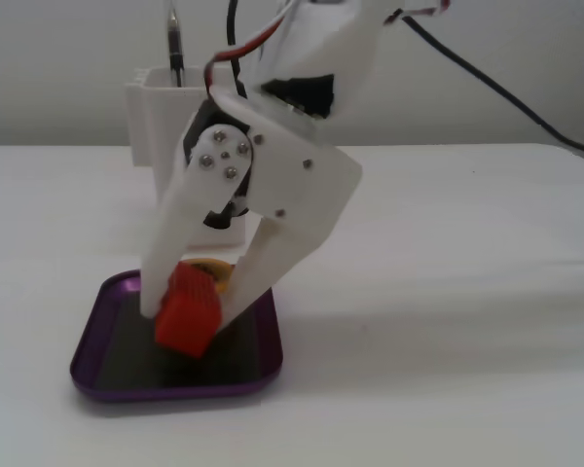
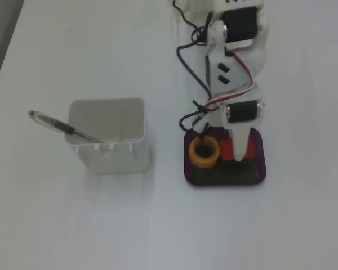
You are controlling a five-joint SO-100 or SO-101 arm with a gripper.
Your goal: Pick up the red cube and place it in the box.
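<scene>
The red cube (image 1: 188, 313) is clamped, tilted, between the two white fingers of my gripper (image 1: 190, 313), just over the dark floor of the purple box (image 1: 175, 391). I cannot tell if the cube touches the floor. From above in a fixed view, my gripper (image 2: 239, 154) reaches down into the box (image 2: 260, 171), and the cube (image 2: 227, 151) shows red on both sides of a white finger (image 2: 240, 140). The gripper is shut on the cube.
A yellow tape roll (image 2: 205, 163) lies in the box's left part, right beside the cube; it peeks out behind the gripper (image 1: 217, 272). A tall white container (image 2: 110, 149) holding a pen (image 2: 56, 125) stands left of the box, and behind the arm (image 1: 156, 107).
</scene>
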